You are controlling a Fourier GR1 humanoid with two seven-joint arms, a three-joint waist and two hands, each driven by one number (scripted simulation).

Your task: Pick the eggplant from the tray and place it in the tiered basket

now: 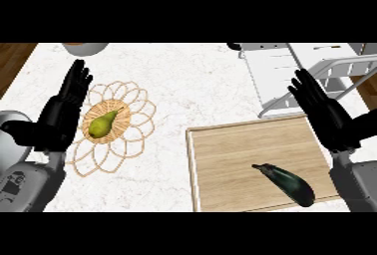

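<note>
Closest to the robot, a wooden tray (pixel 221 174) lies flat on the white marbled counter (pixel 191 79), toward the right. The only thing in it is the eggplant (pixel 288 183), dark and glossy, lying on its side in the near right part of the tray, its stem end toward the tray's middle and its fat end toward the near right corner. Nothing touches it.

The right hand (pixel 324 112) comes in from the lower right, above the tray's right edge. Its fingers are straight and held side by side, pointing away, and it holds nothing. It is well apart from the eggplant.

On the left, the left hand (pixel 63 112) is likewise flat, fingers straight and together, empty. It sits just beside a woven wicker mat (pixel 136 124) with looped edges. A green pear (pixel 101 124) lies on the mat's round centre, stem pointing away.

Farther back on the right stands the white tiered basket (pixel 283 64), with a slatted shelf and wire-like rails; I see nothing in the part that shows. At the far left edge, a grey bowl (pixel 85 48) is partly cut off, and its inside cannot be seen.
</note>
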